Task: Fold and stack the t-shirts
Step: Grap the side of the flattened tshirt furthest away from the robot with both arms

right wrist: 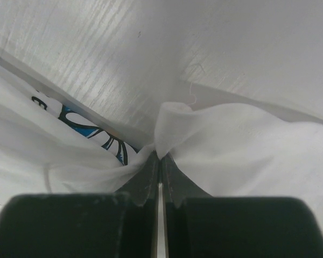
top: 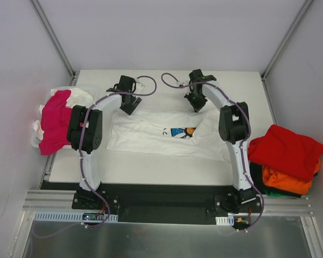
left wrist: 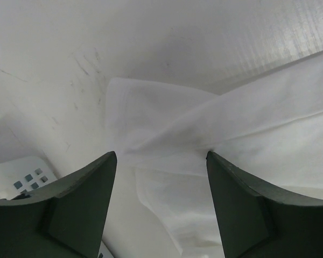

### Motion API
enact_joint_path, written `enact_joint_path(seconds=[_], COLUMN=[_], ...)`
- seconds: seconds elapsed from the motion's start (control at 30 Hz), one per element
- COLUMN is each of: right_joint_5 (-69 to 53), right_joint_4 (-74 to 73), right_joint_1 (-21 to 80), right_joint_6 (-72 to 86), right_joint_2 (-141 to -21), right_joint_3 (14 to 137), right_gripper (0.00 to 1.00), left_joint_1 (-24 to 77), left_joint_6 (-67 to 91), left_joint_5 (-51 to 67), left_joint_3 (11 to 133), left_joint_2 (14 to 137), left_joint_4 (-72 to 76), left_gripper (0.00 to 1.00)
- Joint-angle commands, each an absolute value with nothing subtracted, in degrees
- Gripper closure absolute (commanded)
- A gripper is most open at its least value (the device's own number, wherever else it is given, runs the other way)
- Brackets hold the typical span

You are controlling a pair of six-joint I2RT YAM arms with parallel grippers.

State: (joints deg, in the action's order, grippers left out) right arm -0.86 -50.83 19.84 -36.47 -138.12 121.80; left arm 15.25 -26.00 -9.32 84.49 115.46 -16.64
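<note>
1. The white t-shirt [top: 151,137] lies spread and wrinkled in the middle of the table [top: 151,169]. Its long side runs along the far edge, and its blue and black print [top: 182,131] faces up.
2. The jaws of the right arm [top: 234,126] are at the far right part of this shirt. The right wrist view shows them pressed together, with a fold of the white cloth pinched at their tips. Part of the print lies just to the left of them. The top view does not show this grip clearly.
3. The jaws of the left arm [top: 86,131] are at the far left part of the shirt. In the left wrist view they stand wide apart and hold nothing. A fold of the cloth lies on the table between them.
4. Only the top view shows the other shirts. A magenta t-shirt [top: 55,121] lies on white cloth [top: 79,95] at the left edge. A red t-shirt [top: 285,150] lies on an orange t-shirt [top: 285,180] at the right edge.
</note>
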Motion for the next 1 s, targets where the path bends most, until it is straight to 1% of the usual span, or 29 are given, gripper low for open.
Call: enact_joint_path(seconds=[0.0,0.1,0.17,0.2,0.23,0.3,0.33,0.53,0.6,0.67,0.7,0.8,0.97], right_joint_5=[0.2,1.1,0.8,0.6,0.6,0.5,0.5,0.5,0.5,0.5,0.6,0.8,1.5], right_joint_4=[-51.5,-51.4,-51.4,-51.4,-51.5,-51.4,-51.4,-51.4,-51.5,-51.3,-51.3,-51.2,-50.2], right_joint_1=[20.0,19.9,19.9,19.9,19.9,20.0,19.9,19.9,19.9,19.9,19.9,19.9,20.0], right_joint_6=[-37.5,-37.7,-37.7,-37.7,-37.7,-37.8,-37.8,-37.8,-37.9,-37.8,-37.8,-37.8,-38.0], right_joint_2=[-131.9,-130.7,-130.2,-129.7,-129.6,-129.3,-129.1,-129.2,-129.0,-128.7,-128.4,-128.1,-127.7], right_joint_3=[119.8,118.7,118.2,118.0,117.8,117.2,117.1,115.4,115.1,114.8,114.7,114.4,114.3], right_gripper=[0.99,0.99,0.99,0.99,0.99,0.99,0.99,0.99,0.99,0.99,0.99,0.99,0.99], left_joint_1=[14.1,13.4,12.7,12.7,12.4,12.0,11.8,11.3,11.3,11.2,11.2,11.2,11.2], left_joint_6=[-22.3,-20.9,-20.2,-20.0,-20.0,-19.5,-19.3,-19.5,-19.7,-19.9,-19.8,-19.8,-19.8], left_joint_5=[-3.5,-2.0,-0.9,-0.6,-0.5,-0.6,-0.7,-1.8,-1.9,-2.0,-2.2,-2.5,-2.5], left_joint_3=[87.5,89.8,91.5,92.1,92.9,93.6,94.2,95.4,95.6,95.8,96.1,96.7,97.2], left_joint_2=[118.1,119.9,120.7,121.3,121.6,122.2,122.1,121.9,121.8,122.1,122.2,122.6,122.8], left_joint_4=[-22.3,-24.5,-25.6,-26.0,-26.5,-26.8,-27.0,-27.2,-27.3,-27.3,-27.3,-27.2,-27.2], left_gripper=[0.33,0.35,0.38,0.41,0.47,0.53,0.58,0.65,0.72,0.81,0.91,0.99,1.00])
